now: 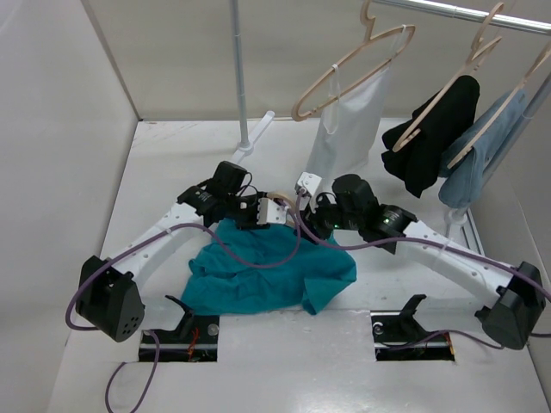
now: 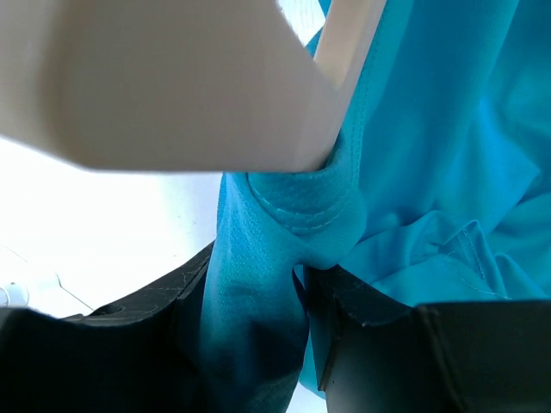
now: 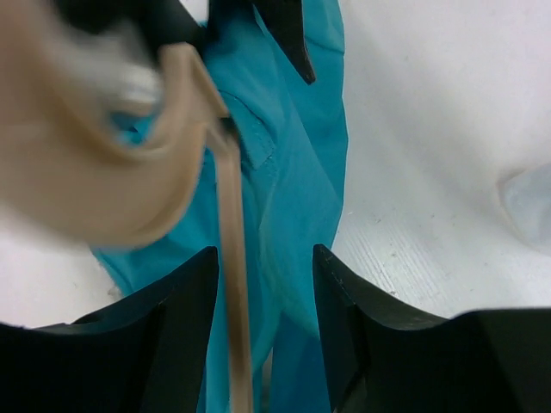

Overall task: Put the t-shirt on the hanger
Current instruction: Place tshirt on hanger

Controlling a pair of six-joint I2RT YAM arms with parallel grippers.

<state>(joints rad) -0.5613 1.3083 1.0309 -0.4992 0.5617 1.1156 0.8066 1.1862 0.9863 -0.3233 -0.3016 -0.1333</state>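
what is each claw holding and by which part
The left claw pinches the t-shirt by a stitched edge. The right claw is open, the hanger between its fingers, not clamped.

Bright, even overhead light, soft shadows; wrist views blown-out white, the near hanger point(image 3: 82, 172) heavily blurred.
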